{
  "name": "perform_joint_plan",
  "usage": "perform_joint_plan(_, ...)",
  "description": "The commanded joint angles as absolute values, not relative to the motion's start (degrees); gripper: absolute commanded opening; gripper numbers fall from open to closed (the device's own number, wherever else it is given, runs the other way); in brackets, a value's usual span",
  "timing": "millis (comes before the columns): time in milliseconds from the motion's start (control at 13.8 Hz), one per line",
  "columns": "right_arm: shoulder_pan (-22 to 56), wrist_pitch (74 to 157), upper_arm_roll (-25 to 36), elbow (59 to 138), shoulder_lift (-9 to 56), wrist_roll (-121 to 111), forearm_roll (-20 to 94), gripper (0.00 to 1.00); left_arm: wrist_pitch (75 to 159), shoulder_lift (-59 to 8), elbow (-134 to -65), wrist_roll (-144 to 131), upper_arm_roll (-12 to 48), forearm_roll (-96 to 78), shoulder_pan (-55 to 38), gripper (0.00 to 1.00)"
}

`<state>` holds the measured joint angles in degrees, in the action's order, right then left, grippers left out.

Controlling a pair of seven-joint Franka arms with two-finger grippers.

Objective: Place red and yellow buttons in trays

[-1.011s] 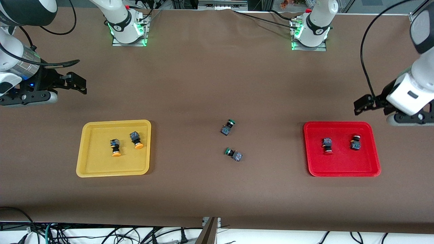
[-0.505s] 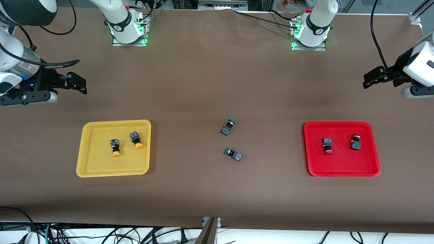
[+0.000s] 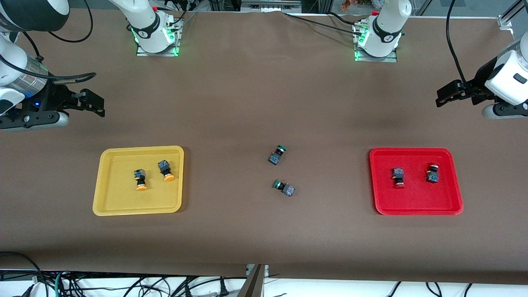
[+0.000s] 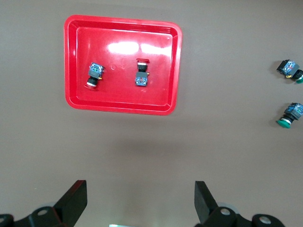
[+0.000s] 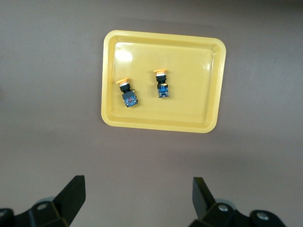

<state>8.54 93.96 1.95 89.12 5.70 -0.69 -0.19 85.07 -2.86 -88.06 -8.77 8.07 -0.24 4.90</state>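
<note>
Now, both arms parked high, nothing gripped. Left gripper (image 3: 440,99) hanging over bare tabletop toward the left arm's end, up from the red tray (image 3: 416,210), fingers (image 4: 75,198) spread wide and empty. Right gripper (image 3: 99,108) hanging over bare tabletop at the right arm's end, up from the yellow tray (image 3: 138,210), fingers (image 5: 73,194) just as wide, also empty.

Down on the brown tabletop (image 3: 247,95): yellow tray lying flat toward the right arm's end, two yellow buttons inside. One yellow button (image 3: 140,179) on its side near the tray's middle, orange cap pointing at the tray's near rim; second yellow button (image 3: 166,170) just beside it, closer to the tray's edge that faces mid-table, not touching.

Red tray lying flat toward the left arm's end, two red buttons inside. One red button (image 3: 398,177) with cap toward the near rim; other red button (image 3: 432,173) with cap toward the robots' edge, well apart.

Out on mid-table, between the trays, two green buttons: one green button (image 3: 277,155), second green button (image 3: 284,188) nearer the front edge, both tipped over, apart.
</note>
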Motion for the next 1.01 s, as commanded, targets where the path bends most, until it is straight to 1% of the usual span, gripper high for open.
perform_joint_plan(0,8.61,93.69,1.93,87.63,6.50,-0.62,-0.09,1.00,84.90,-1.58,-89.03,-8.88,6.33,-1.23,3.69,1.00)
perform_joint_plan(144,8.61,93.69,1.93,87.71,6.50,-0.53,0.17,1.00,84.82,-3.15,-88.25,-8.96,6.42,-1.23,3.78,1.00)
perform_joint_plan(217,8.61,93.60,1.93,87.71,6.59,-0.53,0.78,1.00,84.38,-4.99,-85.37,-8.96,6.42,-0.97,3.78,1.00)
perform_joint_plan(361,8.61,93.52,1.93,87.80,6.59,-0.70,0.97,1.00,82.27,-6.68,-82.54,-9.05,6.68,-0.44,3.26,1.00)
perform_joint_plan(939,8.61,93.43,1.93,87.80,6.77,-0.70,0.97,1.00,82.27,-7.65,-81.91,-8.88,6.50,1.49,3.34,1.00)
